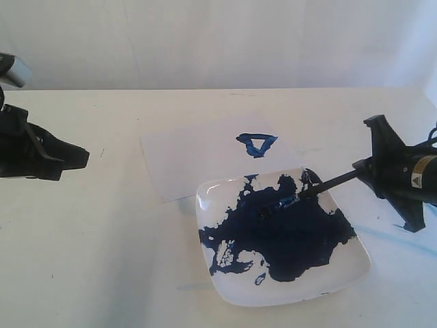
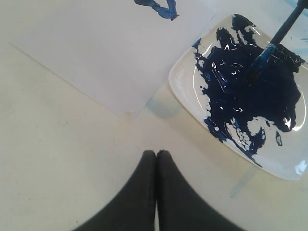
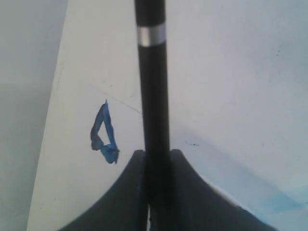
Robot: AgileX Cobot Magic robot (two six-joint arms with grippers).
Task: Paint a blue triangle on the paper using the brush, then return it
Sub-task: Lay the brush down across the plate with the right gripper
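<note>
A small blue triangle (image 1: 257, 144) is painted near the far right corner of the paper (image 1: 198, 160); part of it also shows in the left wrist view (image 2: 159, 8) and the right wrist view (image 3: 103, 134). My right gripper (image 1: 360, 171) is shut on the black handle of the brush (image 1: 321, 184). The brush slants down to the left, and its blue tip (image 1: 273, 205) rests in the paint pool on the white plate (image 1: 341, 280). The handle with its silver band (image 3: 150, 34) runs straight out between the right fingers (image 3: 134, 168). My left gripper (image 2: 156, 154) is shut and empty, left of the paper.
The white square plate (image 2: 190, 77) with its large dark-blue paint pool (image 1: 293, 236) overlaps the paper's near right corner. Pale blue smears (image 1: 392, 236) mark the table to the right of the plate. A white wall stands behind the table.
</note>
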